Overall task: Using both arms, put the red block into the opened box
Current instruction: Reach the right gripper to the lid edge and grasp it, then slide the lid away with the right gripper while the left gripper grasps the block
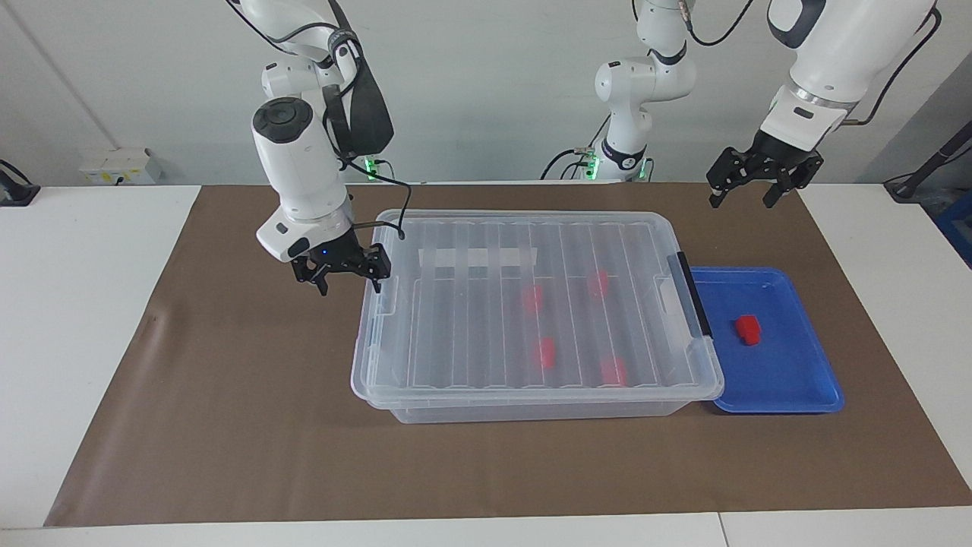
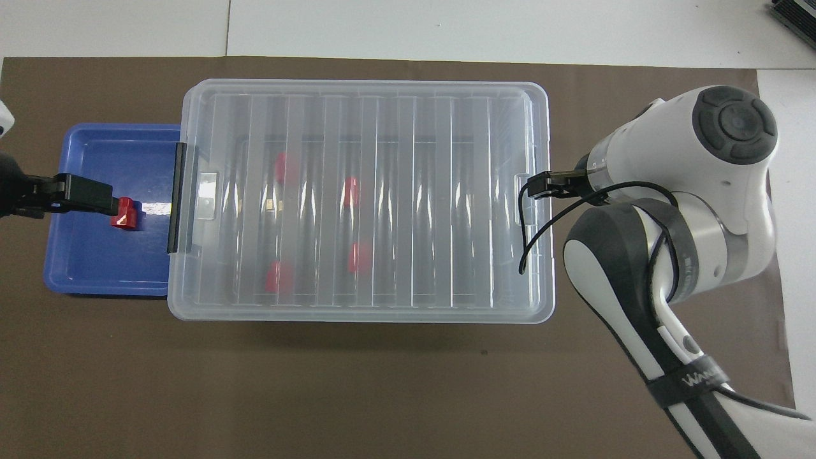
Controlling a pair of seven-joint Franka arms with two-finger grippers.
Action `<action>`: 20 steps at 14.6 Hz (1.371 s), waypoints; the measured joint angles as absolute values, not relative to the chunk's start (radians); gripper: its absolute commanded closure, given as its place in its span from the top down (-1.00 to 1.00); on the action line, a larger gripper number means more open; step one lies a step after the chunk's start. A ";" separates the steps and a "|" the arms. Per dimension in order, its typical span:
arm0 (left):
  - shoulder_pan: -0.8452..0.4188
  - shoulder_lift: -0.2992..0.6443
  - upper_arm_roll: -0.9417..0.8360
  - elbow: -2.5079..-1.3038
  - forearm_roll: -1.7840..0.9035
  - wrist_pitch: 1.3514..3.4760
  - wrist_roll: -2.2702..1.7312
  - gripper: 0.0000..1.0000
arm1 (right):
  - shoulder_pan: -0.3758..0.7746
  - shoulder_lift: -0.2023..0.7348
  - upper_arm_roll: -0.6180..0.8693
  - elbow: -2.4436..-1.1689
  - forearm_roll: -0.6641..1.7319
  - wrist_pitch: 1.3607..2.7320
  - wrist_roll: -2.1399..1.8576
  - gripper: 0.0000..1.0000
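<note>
While my right gripper (image 1: 348, 282) hangs left of centre in the facing view, its fingers stand apart, straddling the edge of the box (image 1: 531, 315) at that end and gripping nothing. Its clear ribbed lid (image 1: 486, 304) lies shut on top, with four red pieces blurred beneath it. My left gripper (image 1: 744, 196) waits in the upper right of that view, up in the air, fingers spread and empty. Right of centre, the red block (image 1: 748, 329) lies in the blue tray (image 1: 797, 380), which sits just beside the box's black handle bar (image 1: 693, 294). Everything rests on the brown mat (image 1: 228, 395).
</note>
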State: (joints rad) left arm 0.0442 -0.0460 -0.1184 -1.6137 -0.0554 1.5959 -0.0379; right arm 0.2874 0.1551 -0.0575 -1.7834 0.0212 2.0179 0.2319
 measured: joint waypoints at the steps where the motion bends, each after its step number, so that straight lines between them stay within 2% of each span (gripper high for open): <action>1: 0.044 -0.046 -0.117 -1.614 -0.055 1.596 -0.038 1.00 | 0.287 0.156 -0.058 -1.790 0.021 2.025 0.232 1.00; 20: 0.045 -0.046 -0.115 -1.617 -0.055 1.615 -0.038 1.00 | 0.266 0.177 -0.067 -1.799 -0.076 2.044 0.243 1.00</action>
State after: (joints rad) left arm 0.0447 -0.0461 -0.1146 -1.6171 -0.0554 1.6148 -0.0379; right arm 0.2663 0.1775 -0.0670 -1.7994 -0.0762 2.0437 0.2432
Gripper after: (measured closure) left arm 0.000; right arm 0.000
